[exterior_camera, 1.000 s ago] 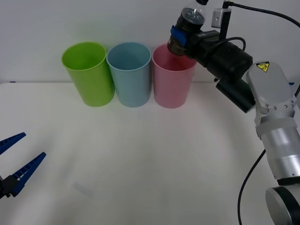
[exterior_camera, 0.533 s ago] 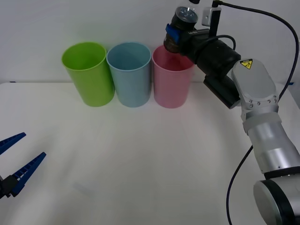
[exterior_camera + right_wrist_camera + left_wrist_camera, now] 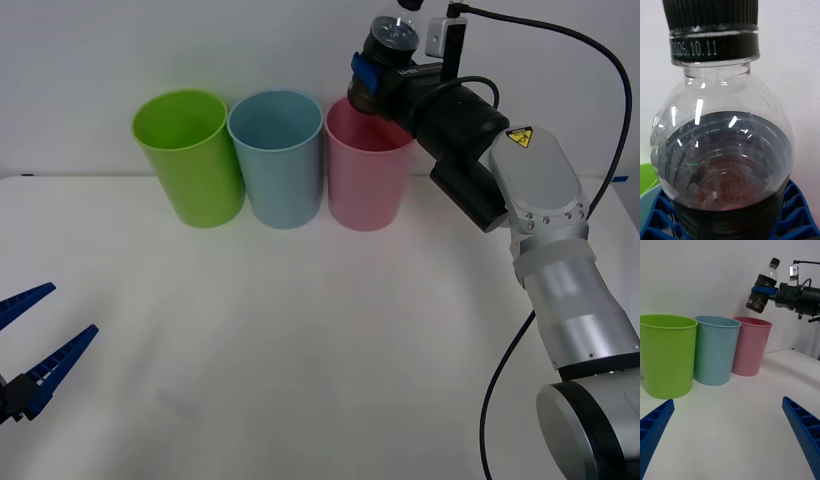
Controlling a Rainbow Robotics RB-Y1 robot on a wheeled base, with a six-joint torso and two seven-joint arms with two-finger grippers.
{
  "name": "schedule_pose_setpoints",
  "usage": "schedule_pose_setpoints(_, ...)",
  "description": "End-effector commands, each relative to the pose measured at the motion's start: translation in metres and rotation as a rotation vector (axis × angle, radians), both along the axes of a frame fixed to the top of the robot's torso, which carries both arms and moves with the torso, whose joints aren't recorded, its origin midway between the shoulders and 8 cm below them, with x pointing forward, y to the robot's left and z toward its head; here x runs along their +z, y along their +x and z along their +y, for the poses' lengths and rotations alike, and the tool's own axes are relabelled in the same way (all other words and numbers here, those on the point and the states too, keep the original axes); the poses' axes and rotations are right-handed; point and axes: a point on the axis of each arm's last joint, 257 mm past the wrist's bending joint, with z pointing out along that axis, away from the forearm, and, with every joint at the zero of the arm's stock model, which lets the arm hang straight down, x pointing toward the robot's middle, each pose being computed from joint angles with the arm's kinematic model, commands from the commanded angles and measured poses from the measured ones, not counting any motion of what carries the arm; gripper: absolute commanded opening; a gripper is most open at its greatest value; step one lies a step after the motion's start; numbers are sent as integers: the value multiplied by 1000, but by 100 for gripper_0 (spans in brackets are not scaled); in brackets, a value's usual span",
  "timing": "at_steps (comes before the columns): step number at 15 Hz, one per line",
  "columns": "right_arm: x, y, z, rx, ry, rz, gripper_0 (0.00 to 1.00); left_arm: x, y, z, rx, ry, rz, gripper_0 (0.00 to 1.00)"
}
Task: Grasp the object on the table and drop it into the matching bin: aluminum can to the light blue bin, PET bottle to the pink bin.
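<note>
Since a second ago your right gripper (image 3: 760, 289), clamping the small clear plastic bottle (image 3: 762, 292), edges over the tall pink bin (image 3: 367, 180) below it; release off-centre and it clips the rim.

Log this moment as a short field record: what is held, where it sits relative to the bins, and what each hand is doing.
held object: PET bottle, dark label, black cap, tilted
holder: right hand, blue fingers shut around the bottle's body
bottle position: in the air above the rim of the pink bin, not yet released
bin row, robot's left to right: lime green bin, light blue bin, pink bin
left hand: open, well above the table at the robot's near left, holding nothing
task stage: carry done, drop pending
</note>
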Motion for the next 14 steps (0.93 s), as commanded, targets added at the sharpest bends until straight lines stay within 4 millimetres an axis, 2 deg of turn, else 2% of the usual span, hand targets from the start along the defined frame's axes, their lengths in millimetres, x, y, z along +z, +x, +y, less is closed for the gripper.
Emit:
schedule_pose_setpoints(1,0,0,0,0,-4,-2,13,0,0,0,0,0,0,100)
schedule_pose_setpoints(2,1,0,0,0,-3,-4,28,0,0,0,0,0,0,100)
schedule_pose_setpoints(3,-1,0,0,-2,-7,-3,73,0,0,0,0,0,0,100)
schedule_pose_setpoints(4,1,0,1,0,-9,-7,100,0,0,0,0,0,0,100)
schedule_pose_setpoints(14,0,-4,-6,16,-29,-14,100,0,0,0,0,0,0,100)
